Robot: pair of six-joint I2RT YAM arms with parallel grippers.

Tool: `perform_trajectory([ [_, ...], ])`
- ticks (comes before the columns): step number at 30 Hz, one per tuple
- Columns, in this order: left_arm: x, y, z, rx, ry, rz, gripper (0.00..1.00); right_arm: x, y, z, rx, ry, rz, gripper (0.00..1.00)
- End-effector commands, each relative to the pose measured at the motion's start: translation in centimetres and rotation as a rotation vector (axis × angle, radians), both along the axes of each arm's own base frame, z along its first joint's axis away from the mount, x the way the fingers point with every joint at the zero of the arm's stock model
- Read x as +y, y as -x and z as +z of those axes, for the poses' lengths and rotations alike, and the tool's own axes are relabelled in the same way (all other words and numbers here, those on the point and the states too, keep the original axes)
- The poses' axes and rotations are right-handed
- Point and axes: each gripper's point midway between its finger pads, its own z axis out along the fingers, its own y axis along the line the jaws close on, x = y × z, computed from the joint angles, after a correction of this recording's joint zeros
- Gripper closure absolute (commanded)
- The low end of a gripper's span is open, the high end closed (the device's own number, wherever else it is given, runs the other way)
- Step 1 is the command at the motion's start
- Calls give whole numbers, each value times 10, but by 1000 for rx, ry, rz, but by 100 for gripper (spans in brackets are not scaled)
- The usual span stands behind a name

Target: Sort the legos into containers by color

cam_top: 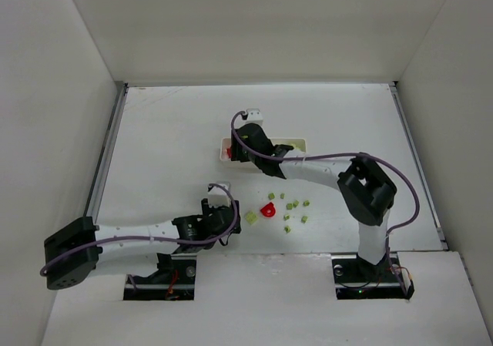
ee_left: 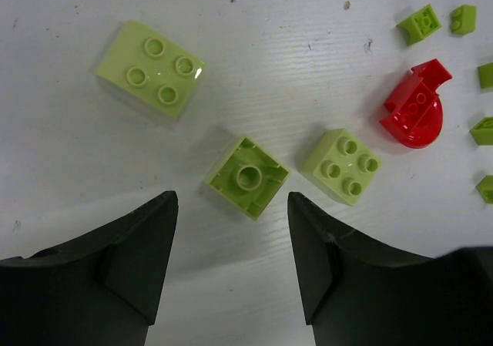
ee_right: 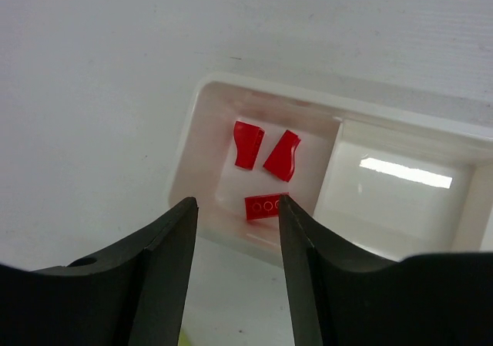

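The white bench holds a long white tray. The right arm hides most of it from above, so I cannot count its sections. The right claw hangs open and empty over the tray's end section, where three red legos lie. The left claw is partly open, just behind an upside-down green lego on the bench. A round red lego lies nearby.

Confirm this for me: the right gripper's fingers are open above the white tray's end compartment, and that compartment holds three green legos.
Not quite. The right wrist view shows the three legos in that compartment are red, not green. The rest stands: the right gripper has its fingers open above the white tray's end compartment.
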Motion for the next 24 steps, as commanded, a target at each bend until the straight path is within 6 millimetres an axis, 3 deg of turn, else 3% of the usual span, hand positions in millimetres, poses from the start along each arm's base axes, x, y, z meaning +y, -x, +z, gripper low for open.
perform_trajectory([
  [1, -19, -11, 22, -49, 83, 26, 43, -1, -3, 42, -67, -79, -8, 48],
  [5, -23, -14, 20, -53, 81, 25, 43, -18, 12, 55, -99, -110, -13, 48],
  [11, -27, -18, 9, -48, 39, 16, 44, -46, 38, 57, -118, -136, -26, 48],
  [15, -28, -20, 7, -50, 30, 19, 57, -60, 54, 56, -127, -141, -39, 47],
  [18, -28, -22, 15, -66, 51, 24, 71, -80, 65, 53, -147, -138, -77, 45],
  [24, -35, -30, 61, -134, 133, 10, 78, -130, 88, 42, -140, -192, -179, 45],
])
